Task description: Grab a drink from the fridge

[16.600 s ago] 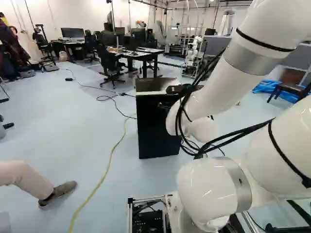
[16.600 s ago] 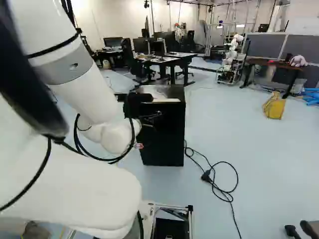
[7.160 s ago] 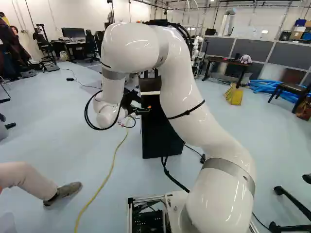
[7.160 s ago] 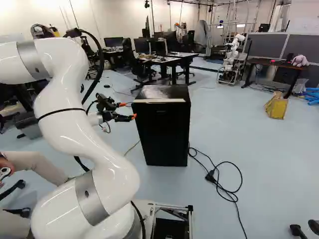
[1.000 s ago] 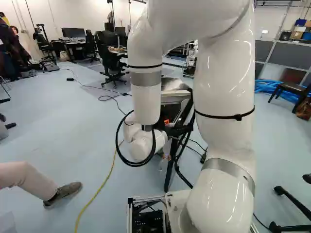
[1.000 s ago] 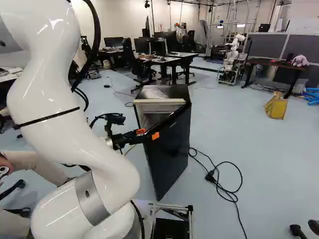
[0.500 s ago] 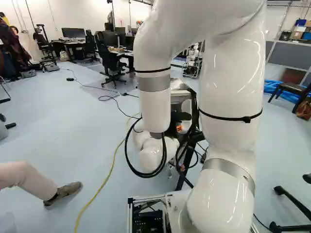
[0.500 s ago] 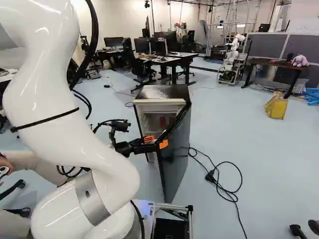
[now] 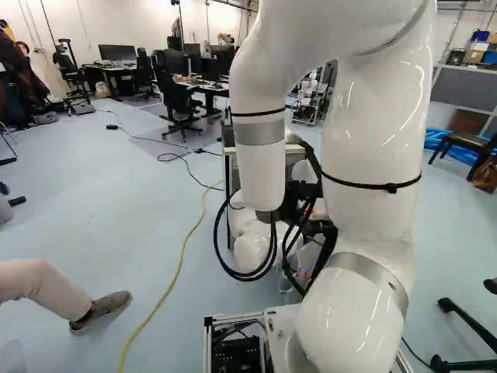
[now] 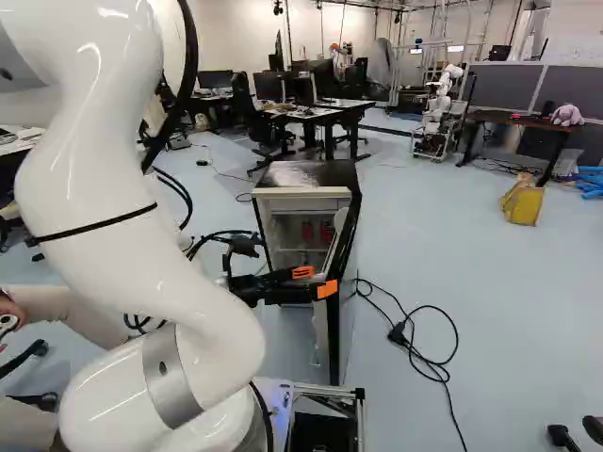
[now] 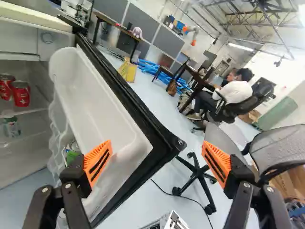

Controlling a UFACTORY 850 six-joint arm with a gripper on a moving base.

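Two red cans (image 11: 21, 93) – upright, long axes vertical – inside the fridge (image 10: 306, 176)

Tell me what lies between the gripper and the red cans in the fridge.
In the wrist view, the open door's black edge and white bin lie between the gripper and the red cans.

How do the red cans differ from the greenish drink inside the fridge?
The red cans are red with white marks; the greenish drink is green and pale. The red cans stand higher up, the greenish drink below them. Both stand upright in the fridge, and neither is in the open claw.
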